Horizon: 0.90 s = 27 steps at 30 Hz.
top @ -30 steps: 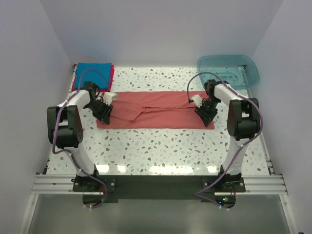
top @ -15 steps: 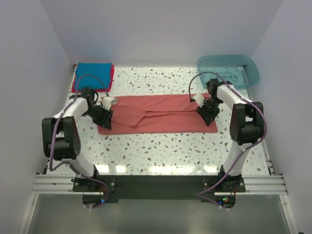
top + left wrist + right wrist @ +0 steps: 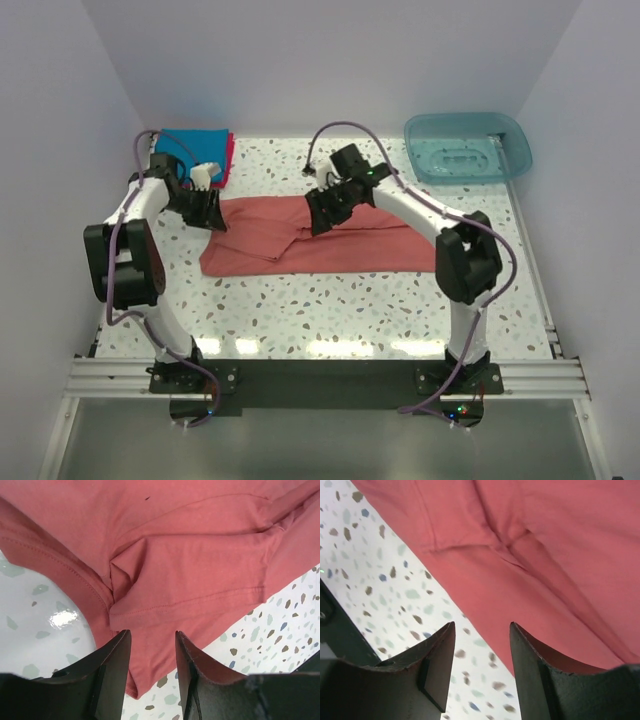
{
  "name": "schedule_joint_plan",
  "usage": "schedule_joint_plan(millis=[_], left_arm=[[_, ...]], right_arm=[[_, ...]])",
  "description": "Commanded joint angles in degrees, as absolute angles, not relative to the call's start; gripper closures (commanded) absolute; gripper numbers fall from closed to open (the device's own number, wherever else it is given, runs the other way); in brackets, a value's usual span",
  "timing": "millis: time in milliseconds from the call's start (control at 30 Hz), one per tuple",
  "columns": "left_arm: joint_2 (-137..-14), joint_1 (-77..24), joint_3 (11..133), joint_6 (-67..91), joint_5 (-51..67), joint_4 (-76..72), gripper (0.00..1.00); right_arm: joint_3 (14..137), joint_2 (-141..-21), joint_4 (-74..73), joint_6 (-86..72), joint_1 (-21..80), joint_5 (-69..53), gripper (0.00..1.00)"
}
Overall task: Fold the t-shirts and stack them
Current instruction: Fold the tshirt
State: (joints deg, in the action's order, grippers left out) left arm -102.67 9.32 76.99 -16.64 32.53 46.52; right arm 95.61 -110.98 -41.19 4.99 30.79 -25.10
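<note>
A salmon-red t-shirt (image 3: 370, 240) lies in a long folded band across the middle of the table. Its left end is rumpled. My left gripper (image 3: 207, 212) hovers over that left end, open, with the shirt (image 3: 190, 555) below the tips (image 3: 152, 640) and nothing between them. My right gripper (image 3: 320, 212) is above the band's far edge near its middle, also open (image 3: 482, 630), over the hem of the shirt (image 3: 560, 545). A folded bright blue t-shirt (image 3: 185, 145) rests on a crimson-pink one (image 3: 229, 160) at the back left.
A translucent teal tub (image 3: 440, 160) stands at the back right corner. The speckled white tabletop (image 3: 330, 310) runs between the shirt and the arm bases. White walls close in the left, right and back.
Both grippers have opened and let go of the salmon-red shirt's ends. The right arm swung left from the right end to the middle. The left gripper shifted slightly back.
</note>
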Motion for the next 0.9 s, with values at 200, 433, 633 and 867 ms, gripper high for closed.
schedule_joint_plan(millis=[200,433,633,867], left_arm=[[-106.61,10.99,77.26,-12.48,32.17,44.56,0.54],[-106.35,11.07,75.85,-12.74,32.61,43.50,0.55],[-105.65,10.99,75.06,-13.45,32.17,43.86,0.55],[-104.24,10.99,72.69,-14.50,30.76,43.50,0.55]], right_arm=[[96.86,-118.56,-27.51,-25.65,39.54,-24.44,0.45],[99.48,-124.27,-26.54,-31.72,40.96,-25.31,0.45],[101.34,-128.67,-24.44,-33.66,40.96,-28.47,0.49],[101.08,-129.73,-22.07,-36.47,41.31,-30.76,0.49]])
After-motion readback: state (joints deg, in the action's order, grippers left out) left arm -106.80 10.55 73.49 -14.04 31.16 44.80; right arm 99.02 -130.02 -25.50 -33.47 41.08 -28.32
